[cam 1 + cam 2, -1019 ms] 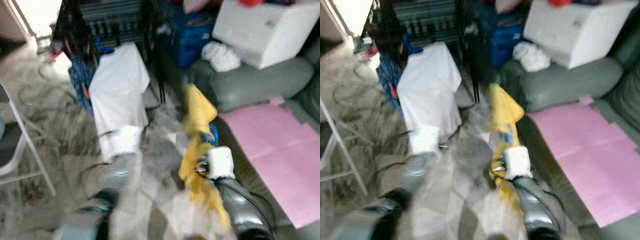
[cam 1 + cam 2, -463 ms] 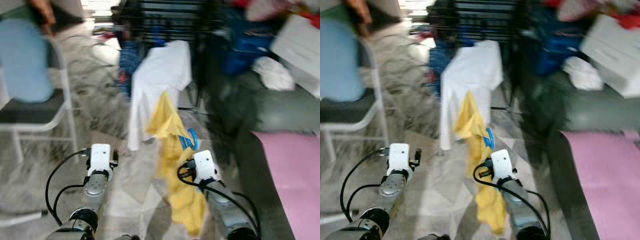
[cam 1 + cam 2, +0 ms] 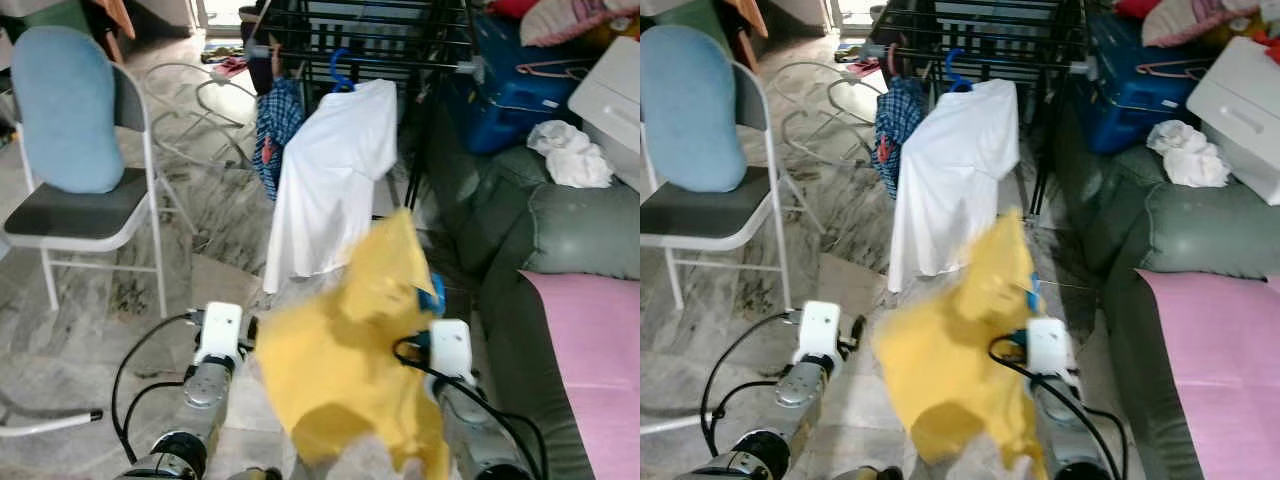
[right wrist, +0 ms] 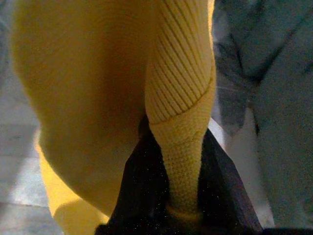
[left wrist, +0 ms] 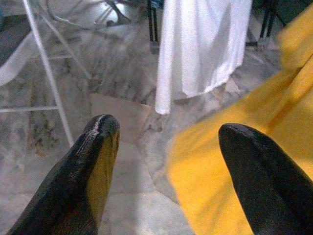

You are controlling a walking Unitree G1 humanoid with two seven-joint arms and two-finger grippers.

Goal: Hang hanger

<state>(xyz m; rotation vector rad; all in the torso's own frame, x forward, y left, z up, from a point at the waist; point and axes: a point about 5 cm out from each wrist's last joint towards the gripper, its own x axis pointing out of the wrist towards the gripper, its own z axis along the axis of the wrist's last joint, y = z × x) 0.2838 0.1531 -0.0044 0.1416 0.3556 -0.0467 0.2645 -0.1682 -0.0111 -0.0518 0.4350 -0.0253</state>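
A yellow knit garment [image 3: 350, 370] billows between my two arms, with a bit of its blue hanger [image 3: 434, 295] showing at its right edge. My right gripper [image 4: 178, 166] is shut on the garment's ribbed neck, which covers the fingers. My left gripper [image 5: 168, 128] is open and holds nothing, low over the marble floor beside the yellow cloth. Ahead stands a black drying rack [image 3: 380, 30]. A white shirt [image 3: 335, 170] on a blue hanger [image 3: 340, 75] hangs from its front rail.
A blue checked garment [image 3: 275, 120] hangs on the rack left of the white shirt. A folding chair [image 3: 75, 190] with a blue cushion stands at the left. A grey-green sofa [image 3: 570, 230] with a pink mat [image 3: 600, 340] lies at the right, with a blue crate [image 3: 510, 90] behind.
The camera has turned, so the rack and chair sit differently and the blur is gone. The yellow garment has swung out to the left and spread wide between my arms.
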